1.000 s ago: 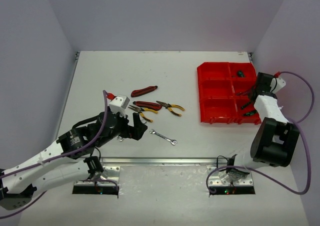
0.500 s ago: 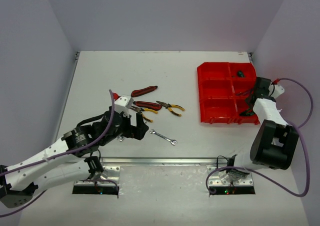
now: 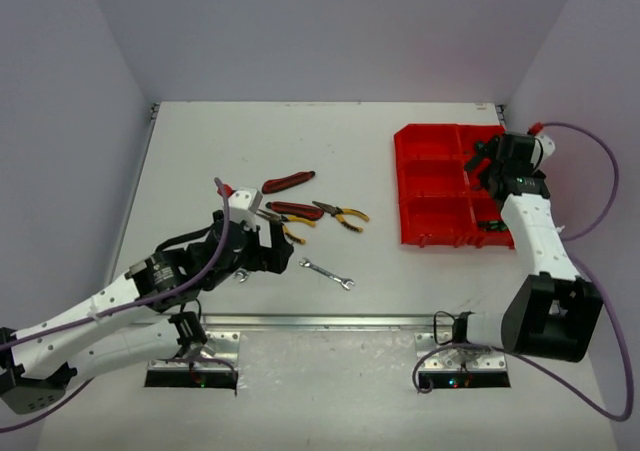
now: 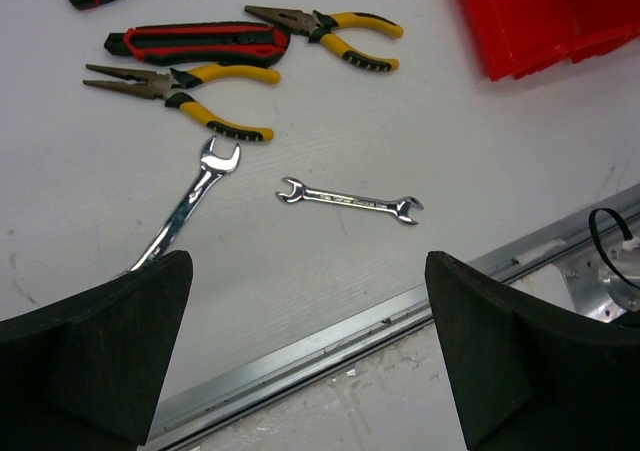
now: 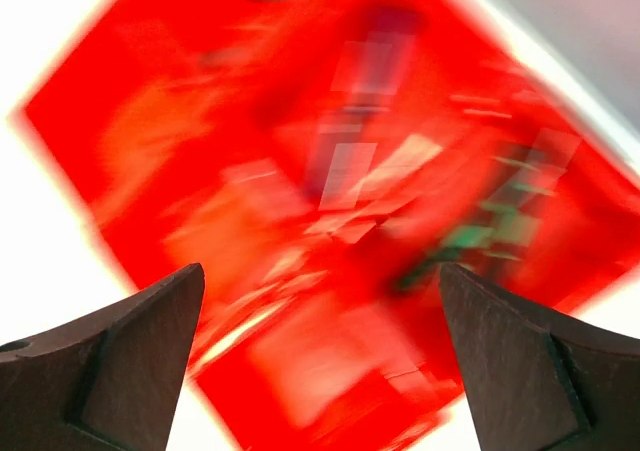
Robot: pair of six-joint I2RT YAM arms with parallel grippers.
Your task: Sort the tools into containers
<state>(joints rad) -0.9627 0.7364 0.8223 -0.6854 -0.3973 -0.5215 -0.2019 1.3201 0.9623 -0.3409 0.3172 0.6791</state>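
Observation:
The red tray (image 3: 430, 176) sits at the right, its right-hand compartments holding green-handled screwdrivers (image 3: 493, 226). My right gripper (image 3: 487, 167) hovers open and empty above that right column; its wrist view shows only the blurred tray (image 5: 300, 221) and a green handle (image 5: 470, 236). Loose tools lie mid-table: a small wrench (image 4: 350, 200), a larger wrench (image 4: 190, 201), two yellow-handled pliers (image 4: 325, 33) (image 4: 185, 89) and a red-black tool (image 4: 195, 41). My left gripper (image 3: 268, 245) is open and empty, just near of them.
Another red-black tool (image 3: 288, 181) lies farther back from the pliers. A metal rail (image 4: 330, 336) runs along the table's near edge below the left gripper. White walls close in the table on three sides.
My right gripper has opened and swung up and back from the tray's near right corner to over its far right part. My left gripper shifted slightly left.

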